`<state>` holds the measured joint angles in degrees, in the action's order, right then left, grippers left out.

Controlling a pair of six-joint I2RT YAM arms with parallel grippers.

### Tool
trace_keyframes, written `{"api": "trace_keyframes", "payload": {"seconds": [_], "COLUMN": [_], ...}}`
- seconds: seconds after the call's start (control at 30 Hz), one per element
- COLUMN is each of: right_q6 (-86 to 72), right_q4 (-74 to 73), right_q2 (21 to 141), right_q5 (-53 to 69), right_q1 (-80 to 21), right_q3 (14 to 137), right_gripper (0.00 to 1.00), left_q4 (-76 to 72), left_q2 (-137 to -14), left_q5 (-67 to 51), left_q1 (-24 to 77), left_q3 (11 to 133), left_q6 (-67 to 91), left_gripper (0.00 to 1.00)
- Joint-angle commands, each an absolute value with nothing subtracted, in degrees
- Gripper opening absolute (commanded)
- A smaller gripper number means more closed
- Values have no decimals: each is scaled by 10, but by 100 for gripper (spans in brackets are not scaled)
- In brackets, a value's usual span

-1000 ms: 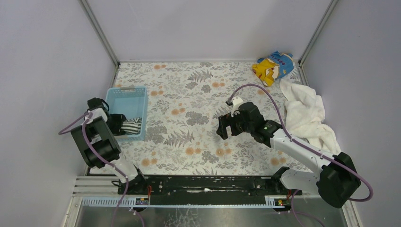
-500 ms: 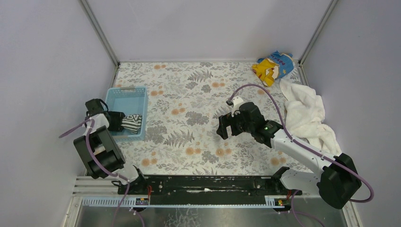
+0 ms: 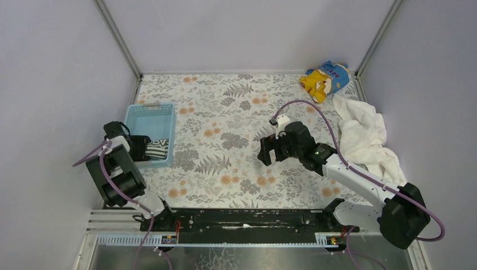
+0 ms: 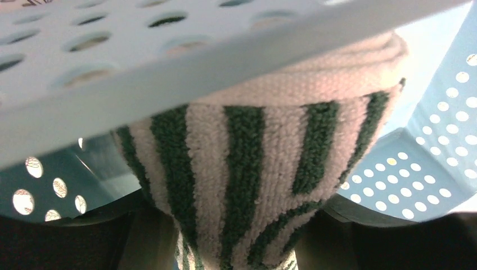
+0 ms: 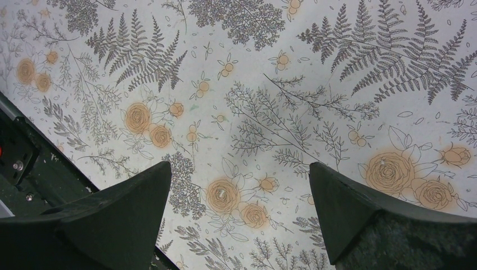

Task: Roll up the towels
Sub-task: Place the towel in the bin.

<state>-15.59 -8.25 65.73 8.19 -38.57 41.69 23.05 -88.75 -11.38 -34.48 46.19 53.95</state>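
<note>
Basket (image 3: 151,121) walls hem the striped towel (image 3: 157,149); printed cloth (image 3: 325,79) lies well apart.

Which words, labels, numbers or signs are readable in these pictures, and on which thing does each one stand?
Yellow-and-blue printed cloth: some pale lettering on its blue part, too small and blurred to read.
Striped towel, white towel, blue basket: no writing visible.
No other text can be read in any view.
</note>
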Motion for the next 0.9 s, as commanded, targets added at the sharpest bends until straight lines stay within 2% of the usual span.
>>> {"api": "trace_keyframes", "payload": {"seconds": [0.0, 0.07, 0.43, 0.87], "right_q6": [-157, -158, -161, -160], "right_q4": [-60, -59, -58, -59], "right_q2": [642, 641, 640, 638], "right_q5": [85, 85, 86, 88], "right_q1": [-388, -388, -388, -388], "right_q3": [420, 420, 417, 419], "right_gripper": [99, 99, 99, 99], "left_q4": [293, 300, 335, 356], "left_q2": [-889, -882, -859, -832], "left_q5": [-48, -45, -49, -45], "left_q1": [-347, -347, -348, -347], "left_q3": [476, 483, 527, 519], "left_q6": [527, 526, 522, 530], "left_gripper": [64, 70, 83, 86]}}
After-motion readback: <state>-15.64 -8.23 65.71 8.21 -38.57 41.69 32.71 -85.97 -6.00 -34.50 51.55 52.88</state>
